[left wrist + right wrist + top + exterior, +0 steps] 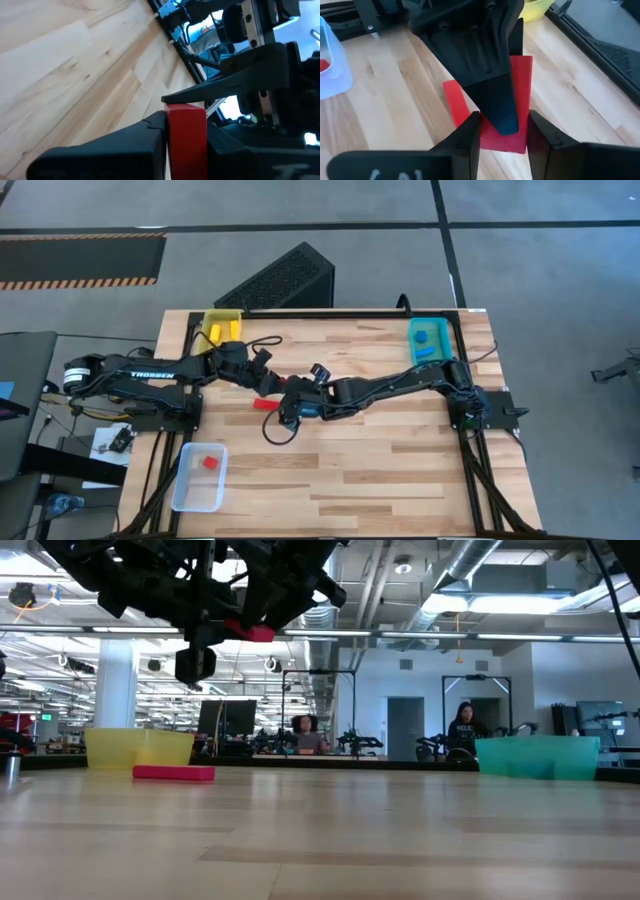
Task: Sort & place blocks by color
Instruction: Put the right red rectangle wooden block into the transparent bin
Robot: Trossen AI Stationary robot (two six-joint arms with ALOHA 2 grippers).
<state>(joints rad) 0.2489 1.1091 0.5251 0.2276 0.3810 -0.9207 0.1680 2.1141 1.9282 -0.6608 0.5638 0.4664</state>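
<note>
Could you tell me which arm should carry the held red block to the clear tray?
Left, probably: the clear tray lies beside its base, and the left gripper pinches the block. The right gripper reaches from across.

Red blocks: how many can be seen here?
3 red blocks: one in the clear tray, one flat on the table, one aloft in the left hand, with the right hand at it. The arms may hide more.
</note>
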